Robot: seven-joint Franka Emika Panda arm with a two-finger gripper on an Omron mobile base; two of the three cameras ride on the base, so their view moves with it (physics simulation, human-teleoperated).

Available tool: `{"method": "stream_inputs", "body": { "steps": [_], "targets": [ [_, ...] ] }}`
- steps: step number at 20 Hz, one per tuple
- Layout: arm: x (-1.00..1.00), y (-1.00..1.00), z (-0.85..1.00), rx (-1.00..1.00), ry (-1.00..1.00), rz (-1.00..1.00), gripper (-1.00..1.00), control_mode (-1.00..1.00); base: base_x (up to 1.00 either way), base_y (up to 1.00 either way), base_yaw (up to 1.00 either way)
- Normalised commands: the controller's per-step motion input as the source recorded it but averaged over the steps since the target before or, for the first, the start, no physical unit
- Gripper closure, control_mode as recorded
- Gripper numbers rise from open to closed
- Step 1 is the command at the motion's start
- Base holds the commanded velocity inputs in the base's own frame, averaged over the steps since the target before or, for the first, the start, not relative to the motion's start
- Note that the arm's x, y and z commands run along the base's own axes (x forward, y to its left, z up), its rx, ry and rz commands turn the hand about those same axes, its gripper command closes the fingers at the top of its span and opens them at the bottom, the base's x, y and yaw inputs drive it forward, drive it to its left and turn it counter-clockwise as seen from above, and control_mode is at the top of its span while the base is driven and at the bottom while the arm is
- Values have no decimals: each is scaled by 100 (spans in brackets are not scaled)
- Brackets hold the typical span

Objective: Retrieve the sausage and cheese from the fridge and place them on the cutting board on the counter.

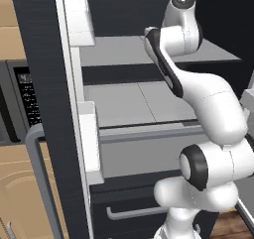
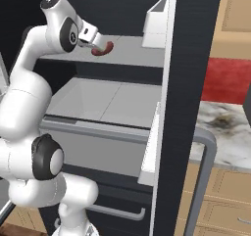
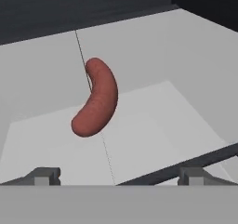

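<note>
Hand view: sausage [image 3: 95,99] before tool [image 3: 119,176]

shelf [image 3: 176,46] bears sausage [image 3: 96,98] (curved)

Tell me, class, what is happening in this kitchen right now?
A white robot arm reaches into the open fridge. Its tool is open and sits just short of the sausage, which lies on an upper grey shelf. The hand view shows the sausage ahead of the two fingertips, not between them, so nothing is held yet. A marble counter runs to the right of the fridge door.
</note>
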Motion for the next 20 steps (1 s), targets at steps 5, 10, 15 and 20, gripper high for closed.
{"method": "stream_inputs", "body": {
  "steps": [5,10,15,20],
  "targets": [
    [52,0,-8,0,1,-8,-100,-100,0,0,0],
    [44,0,-25,0,2,-4,-100,-100,0,0,0],
    [33,0,-27,0,0,-2,-100,-100,0,0,0],
    [38,-1,-21,0,0,-3,-100,-100,0,0,0]
  ]
}}
